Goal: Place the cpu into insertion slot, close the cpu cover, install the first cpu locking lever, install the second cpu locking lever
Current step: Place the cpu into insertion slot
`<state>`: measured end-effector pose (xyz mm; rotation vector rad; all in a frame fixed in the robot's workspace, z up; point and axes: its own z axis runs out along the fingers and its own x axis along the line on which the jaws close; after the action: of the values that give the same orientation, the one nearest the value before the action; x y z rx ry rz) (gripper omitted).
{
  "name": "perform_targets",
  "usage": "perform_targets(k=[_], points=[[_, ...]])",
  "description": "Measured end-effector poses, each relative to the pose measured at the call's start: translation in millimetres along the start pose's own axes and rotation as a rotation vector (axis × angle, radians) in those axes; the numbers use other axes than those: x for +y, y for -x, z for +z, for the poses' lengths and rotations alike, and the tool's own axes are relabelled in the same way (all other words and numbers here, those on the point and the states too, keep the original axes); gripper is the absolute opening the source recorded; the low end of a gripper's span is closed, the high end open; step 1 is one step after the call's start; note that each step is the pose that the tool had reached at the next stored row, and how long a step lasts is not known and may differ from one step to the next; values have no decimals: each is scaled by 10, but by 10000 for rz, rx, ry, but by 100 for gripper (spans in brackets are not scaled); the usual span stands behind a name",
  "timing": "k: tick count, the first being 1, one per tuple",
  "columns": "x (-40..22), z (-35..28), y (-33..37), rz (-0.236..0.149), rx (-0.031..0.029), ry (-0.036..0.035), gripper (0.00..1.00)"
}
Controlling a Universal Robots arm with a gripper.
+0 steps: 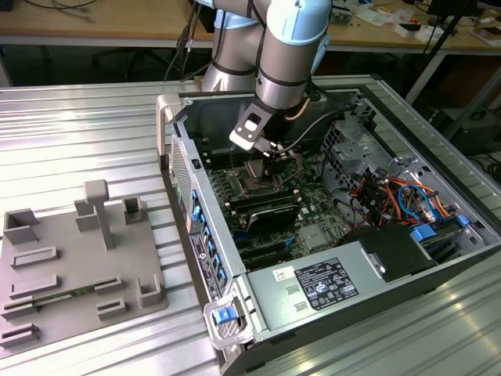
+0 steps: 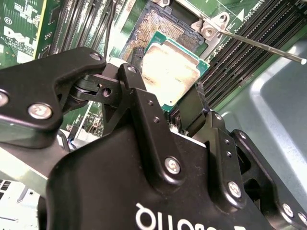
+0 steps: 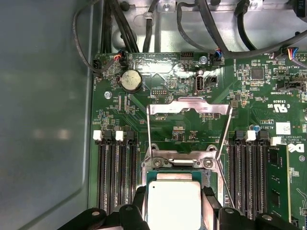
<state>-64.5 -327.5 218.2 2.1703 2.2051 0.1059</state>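
Now, gripper (image 2: pixel 168 98) clamped on the cpu (image 2: pixel 172 67) by its edges, poised just over the insertion slot (image 2: pixel 158 24), cpu cover (image 3: pixel 189 104) raised; any tilt or offset could damage that slot.

Top of cpu (image 2: pixel 171 72): dull brushed silver metal w/ green board rim. The gripper (image 2: pixel 168 78): matt blk, shiny screw heads. The cpu cover (image 3: pixel 163 109): bare bright sheet metal. The motherboard (image 3: pixel 144 96): glossy green. The table (image 1: pixel 78 125): ribbed matt metal.
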Motion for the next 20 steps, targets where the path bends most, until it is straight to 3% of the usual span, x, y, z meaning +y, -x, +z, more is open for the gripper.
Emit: perform_targets(k=[20], points=[[-13, 154, 3, 0, -2, -15, 55]])
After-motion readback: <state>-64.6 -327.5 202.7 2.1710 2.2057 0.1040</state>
